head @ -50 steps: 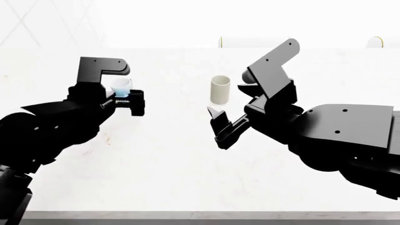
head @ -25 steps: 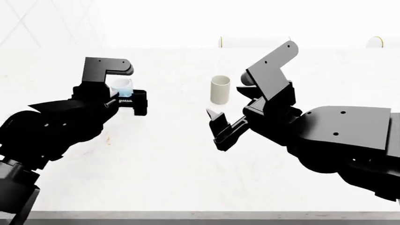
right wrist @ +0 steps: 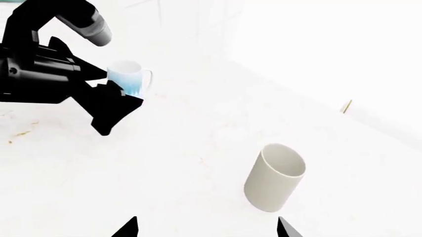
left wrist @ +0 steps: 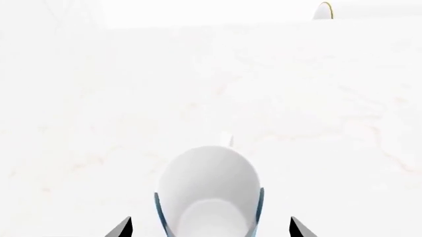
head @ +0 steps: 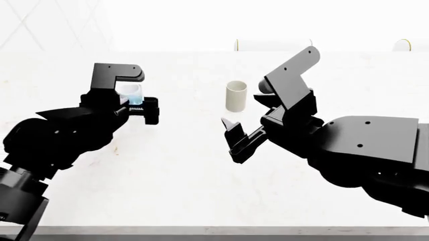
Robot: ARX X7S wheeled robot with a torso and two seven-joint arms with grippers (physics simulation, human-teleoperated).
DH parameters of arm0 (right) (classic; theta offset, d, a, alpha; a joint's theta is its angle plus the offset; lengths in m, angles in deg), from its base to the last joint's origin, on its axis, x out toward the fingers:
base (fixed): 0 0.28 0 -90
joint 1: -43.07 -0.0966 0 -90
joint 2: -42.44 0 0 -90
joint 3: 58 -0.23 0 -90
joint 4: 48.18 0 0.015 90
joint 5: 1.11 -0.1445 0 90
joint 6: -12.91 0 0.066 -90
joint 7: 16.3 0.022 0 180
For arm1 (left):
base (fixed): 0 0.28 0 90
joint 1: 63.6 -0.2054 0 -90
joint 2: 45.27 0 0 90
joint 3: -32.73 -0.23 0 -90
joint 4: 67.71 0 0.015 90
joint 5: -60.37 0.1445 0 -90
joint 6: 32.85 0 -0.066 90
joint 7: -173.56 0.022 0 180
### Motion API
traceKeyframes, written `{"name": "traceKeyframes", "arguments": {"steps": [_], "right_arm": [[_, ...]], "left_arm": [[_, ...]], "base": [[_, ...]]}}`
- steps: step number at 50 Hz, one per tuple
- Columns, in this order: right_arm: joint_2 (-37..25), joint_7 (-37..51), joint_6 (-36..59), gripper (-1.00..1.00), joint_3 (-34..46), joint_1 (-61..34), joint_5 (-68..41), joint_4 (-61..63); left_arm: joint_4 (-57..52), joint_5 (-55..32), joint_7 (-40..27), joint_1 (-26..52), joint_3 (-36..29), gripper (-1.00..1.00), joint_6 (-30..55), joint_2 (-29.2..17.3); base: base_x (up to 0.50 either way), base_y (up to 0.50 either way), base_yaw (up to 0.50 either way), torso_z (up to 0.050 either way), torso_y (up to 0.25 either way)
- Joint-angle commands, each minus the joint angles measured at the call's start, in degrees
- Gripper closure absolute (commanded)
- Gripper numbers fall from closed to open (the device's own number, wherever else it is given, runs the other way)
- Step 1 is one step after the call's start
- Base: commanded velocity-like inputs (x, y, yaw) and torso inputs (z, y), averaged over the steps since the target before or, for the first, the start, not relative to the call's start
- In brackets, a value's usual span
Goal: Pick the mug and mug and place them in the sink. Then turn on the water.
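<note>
The white mug with the blue pattern [head: 132, 93] stands on the white counter at the left, between the fingers of my left gripper [head: 138, 102]. In the left wrist view this mug [left wrist: 209, 190] sits between the two fingertips [left wrist: 122, 228] with a gap on each side, so the left gripper [left wrist: 209, 230] is open around it. The plain cream mug [head: 236, 96] stands upright in the middle. My right gripper [head: 232, 136] hovers open just in front of it and holds nothing. The right wrist view shows the cream mug [right wrist: 275, 177] ahead of the right gripper [right wrist: 204, 228]. The sink is out of view.
The white counter [head: 188, 181] runs to a front edge at the bottom of the head view. Two pale, yellow-rimmed objects [head: 236, 45] [head: 402, 45] stand at the back wall. From the right wrist, the left arm [right wrist: 46, 74] shows beside the patterned mug [right wrist: 129, 75].
My left gripper has crept a little to the right around the patterned mug. The right gripper has pulled slightly back from the cream mug. Neither mug has moved.
</note>
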Motion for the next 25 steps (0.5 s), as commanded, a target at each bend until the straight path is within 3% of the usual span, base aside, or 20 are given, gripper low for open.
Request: {"name": "traceKeyframes", "arguments": {"steps": [1,25], "right_arm": [[-0.06,0.11,-0.17,-1.0,0.01,0.24,-0.09,0.16],[-0.26,0.13,-0.76,-1.0,0.01,0.87,-0.09,0.54]], "left_arm": [[2.06,0.49,0.63,0.12,-0.11,-1.0,-0.66,0.61],[7.04,1.84,2.55,1.5,-0.7,-1.0,-1.83,2.45]], "base": [[0.0,0.0,0.0,0.0,0.0],[0.0,0.0,0.0,0.0,0.0]]}}
